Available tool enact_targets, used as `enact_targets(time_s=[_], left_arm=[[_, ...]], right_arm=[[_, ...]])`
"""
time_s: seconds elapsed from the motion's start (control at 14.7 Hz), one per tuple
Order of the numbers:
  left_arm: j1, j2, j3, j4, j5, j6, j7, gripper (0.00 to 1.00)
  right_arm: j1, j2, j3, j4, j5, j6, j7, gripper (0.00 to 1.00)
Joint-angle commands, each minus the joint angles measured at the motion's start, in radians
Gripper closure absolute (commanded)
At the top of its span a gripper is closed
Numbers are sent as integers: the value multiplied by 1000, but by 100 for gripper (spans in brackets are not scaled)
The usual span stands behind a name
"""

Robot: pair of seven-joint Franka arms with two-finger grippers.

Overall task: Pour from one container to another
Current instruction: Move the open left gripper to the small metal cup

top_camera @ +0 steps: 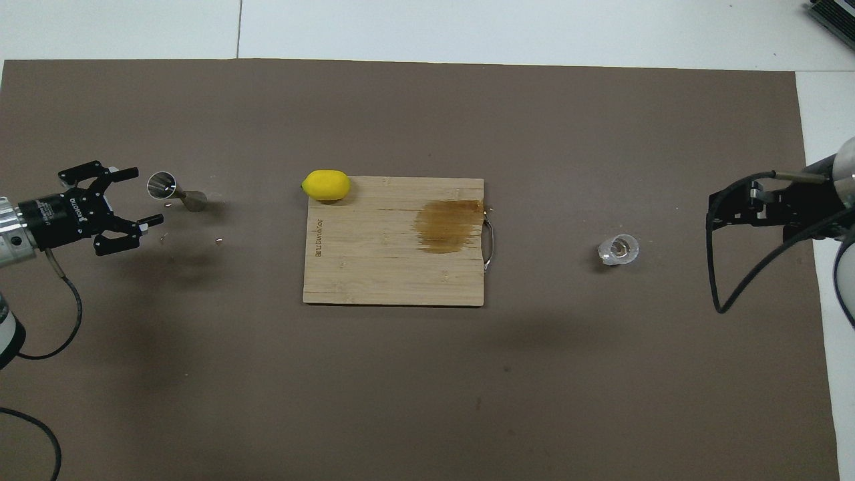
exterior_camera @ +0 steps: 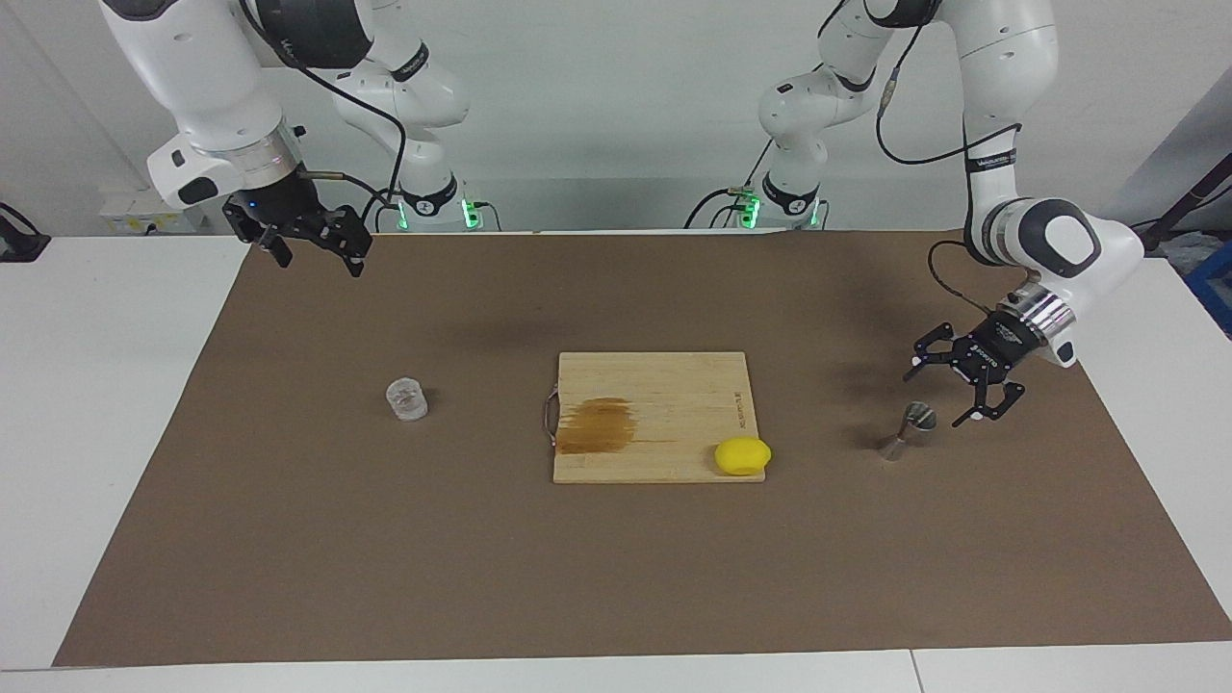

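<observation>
the glass (exterior_camera: 406, 398) stands upright on the mat, well apart from the board (exterior_camera: 654, 416), toward the right arm's end. the jigger (exterior_camera: 909, 430) stands toward the left arm's end, with the left gripper (exterior_camera: 948, 389) spread and low just beside it, likely to grasp it. the right gripper (exterior_camera: 316, 243) hangs spread, high over the mat's right side, waiting. a lemon (exterior_camera: 742, 455) sits on the board's corner.

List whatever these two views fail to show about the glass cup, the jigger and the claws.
- Glass cup: whether it holds any liquid; too small and clear in both views.
- Jigger: the inside of its cone; too small in the facing view, only glare in the overhead view.
- Right claw: its fingertips; cut off by the arm's own body in the overhead view.
- Left claw: open beside the jigger; any contact is too fine to judge.
</observation>
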Motion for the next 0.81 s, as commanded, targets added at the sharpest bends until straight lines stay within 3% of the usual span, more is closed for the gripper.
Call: enact_targets(time_s=[0.0,0.41,0.75], left_arm=[[-32,-11,9,-41,-61,50,38,0],[-58,-10,10,-53,-95,87,38,4],[-59,-11,9,-53,-104,89,38,16]], right_arm=[[-10,-20,6,-26,-5,19,-9,0],[-10,-20,6,-26,-5,19,-9,0],[-10,-22,6,-26,-5,19,-7,0]])
